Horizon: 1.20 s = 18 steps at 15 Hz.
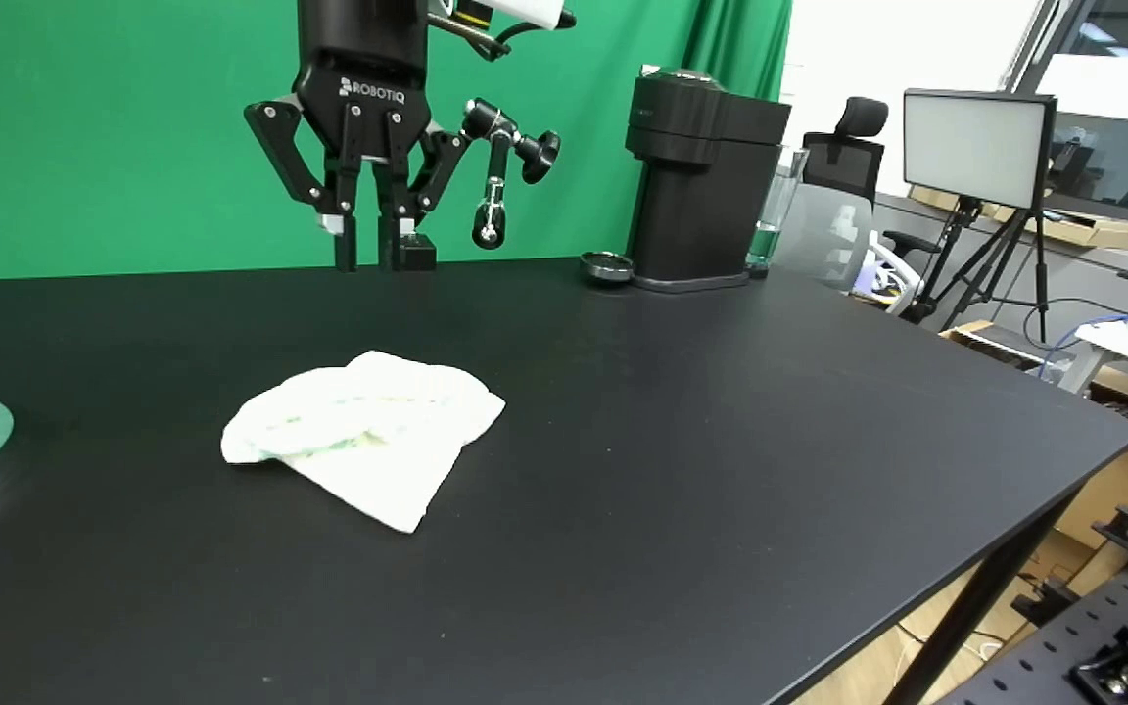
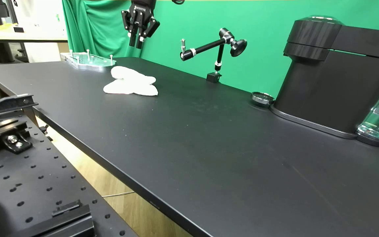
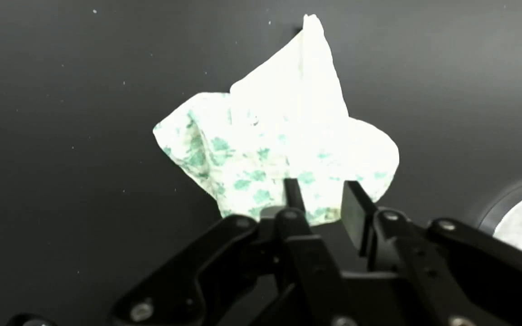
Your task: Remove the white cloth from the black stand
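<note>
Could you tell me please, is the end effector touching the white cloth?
Apart. In an exterior view, the end effector hangs in the air, with a strip of black table visible between it and the white cloth.

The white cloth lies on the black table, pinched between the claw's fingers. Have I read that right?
Not the pinching: in an exterior view the claw hangs open above the white cloth, clear of it and holding nothing. The white cloth does lie on the black table.
</note>
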Each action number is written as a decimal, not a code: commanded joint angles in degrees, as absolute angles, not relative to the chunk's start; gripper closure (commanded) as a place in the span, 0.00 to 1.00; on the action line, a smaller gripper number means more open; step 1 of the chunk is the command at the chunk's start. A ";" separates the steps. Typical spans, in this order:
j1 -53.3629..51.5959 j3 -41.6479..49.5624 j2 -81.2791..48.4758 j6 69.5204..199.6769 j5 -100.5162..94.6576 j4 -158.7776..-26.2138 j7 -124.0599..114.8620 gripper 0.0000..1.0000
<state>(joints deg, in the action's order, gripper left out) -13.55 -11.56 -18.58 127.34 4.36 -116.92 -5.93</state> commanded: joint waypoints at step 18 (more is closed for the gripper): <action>-12.61 -11.24 4.18 145.15 -20.00 -143.26 -2.85 0.00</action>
